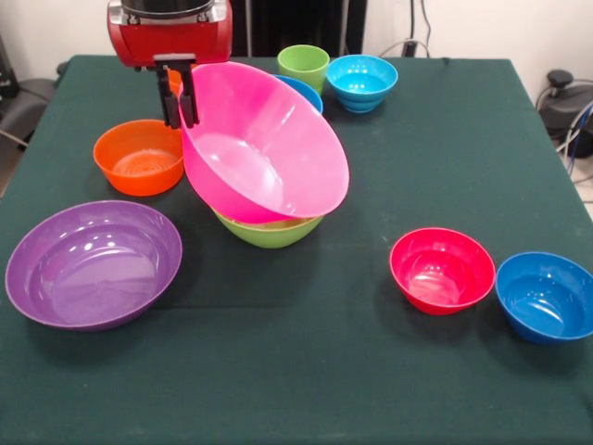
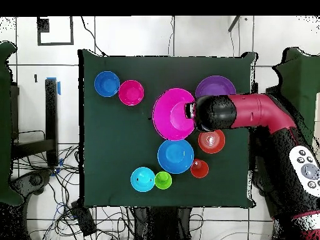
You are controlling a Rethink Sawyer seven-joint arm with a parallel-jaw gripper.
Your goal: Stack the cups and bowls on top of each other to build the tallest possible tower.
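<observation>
**Sawyer arm poised low, fingers pinched together**

The red and black robot arm reaches in from the side in the overhead view. Its red wrist housing hangs vertically, and the black two-fingered gripper points straight down, fingers drawn close, clamping a thin rim.

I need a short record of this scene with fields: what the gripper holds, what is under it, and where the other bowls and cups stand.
gripper: shut on the rim of the pink bowl
pink bowl: tilted, its lower edge on the lime bowl
purple bowl: front view, lower left, alone
orange bowl: beside the gripper, upright
red bowl: next to a blue bowl
green cup: far side, beside a light blue bowl
table: dark green cloth
</observation>
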